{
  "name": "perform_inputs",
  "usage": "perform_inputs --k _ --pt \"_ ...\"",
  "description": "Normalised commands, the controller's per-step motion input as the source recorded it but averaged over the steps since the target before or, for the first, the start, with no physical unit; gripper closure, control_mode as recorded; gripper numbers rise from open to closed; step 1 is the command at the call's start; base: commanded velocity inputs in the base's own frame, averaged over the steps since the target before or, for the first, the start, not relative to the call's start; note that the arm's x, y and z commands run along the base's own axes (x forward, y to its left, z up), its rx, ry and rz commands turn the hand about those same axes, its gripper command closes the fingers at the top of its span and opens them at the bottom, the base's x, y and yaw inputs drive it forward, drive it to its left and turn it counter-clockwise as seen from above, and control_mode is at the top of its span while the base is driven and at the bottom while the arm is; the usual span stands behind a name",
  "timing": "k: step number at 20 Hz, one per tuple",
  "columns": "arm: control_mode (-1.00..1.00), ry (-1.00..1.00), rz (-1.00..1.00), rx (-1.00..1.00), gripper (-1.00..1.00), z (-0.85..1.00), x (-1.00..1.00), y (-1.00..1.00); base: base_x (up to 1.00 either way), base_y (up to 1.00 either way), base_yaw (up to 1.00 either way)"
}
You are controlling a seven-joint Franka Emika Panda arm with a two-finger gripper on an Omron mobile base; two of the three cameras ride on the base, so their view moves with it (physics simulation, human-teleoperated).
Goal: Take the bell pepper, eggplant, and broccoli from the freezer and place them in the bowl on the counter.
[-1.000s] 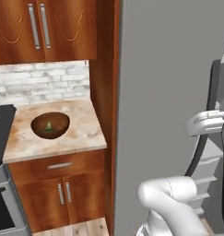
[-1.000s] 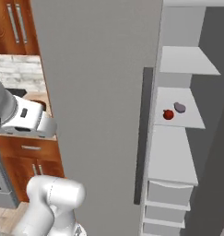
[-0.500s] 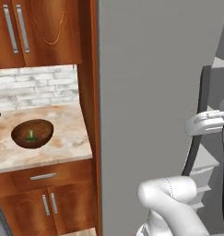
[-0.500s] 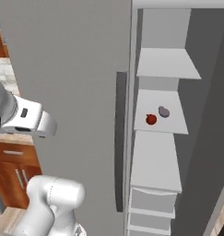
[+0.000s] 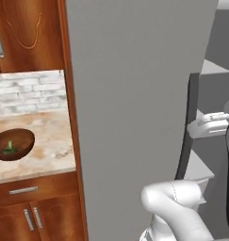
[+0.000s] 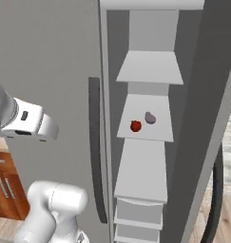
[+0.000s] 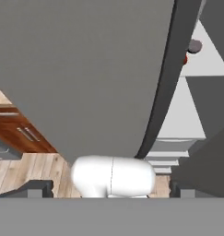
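Bell pepper and eggplant sit side by side, close but apart, on a pale middle shelf inside the freezer, the pepper nearer the shelf's front edge and the eggplant just behind it toward the far wall. They lie there because neither has been fetched yet; that shelf is where the coming reaches must go. Relative to the freezer, the bowl stands off to the door's outer side on the counter, and a small green clump lies in its hollow, which I take to be the broccoli; if so, one of three items is delivered. The neighbouring flat grey door stands closed between the counter and the shelves, so it screens the bowl from the shelf side, and its dark curved handle runs down the door's edge next to the shelves. The gripper points along that door edge with its jaws spread wide and nothing between them, so it is released and ready to close on a vegetable. Judging from this, the next step is to get around the door edge to the middle shelf; the door and handle are the likely obstacles.
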Motion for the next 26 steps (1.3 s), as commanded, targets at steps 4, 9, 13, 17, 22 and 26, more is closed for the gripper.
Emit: perform_inputs --k 4,9,13,17,22,26 --pt "1.00 0.00 0.00 0.00 -1.00 0.00 0.00 0.00 0.10 -0.66 -0.03" --pt "1.00 0.00 0.00 0.00 -1.00 0.00 0.00 0.00 0.12 -0.62 -0.02" --pt "1.00 0.00 0.00 0.00 -1.00 0.00 0.00 0.00 0.23 -0.43 -0.03" --pt "1.00 0.00 0.00 0.00 -1.00 0.00 0.00 0.00 0.45 -0.17 -0.06" --pt "1.00 0.00 0.00 0.00 -1.00 0.00 0.00 0.00 0.67 -0.01 -0.04" --pt "1.00 0.00 0.00 0.00 -1.00 0.00 0.00 0.00 0.78 0.00 0.00"
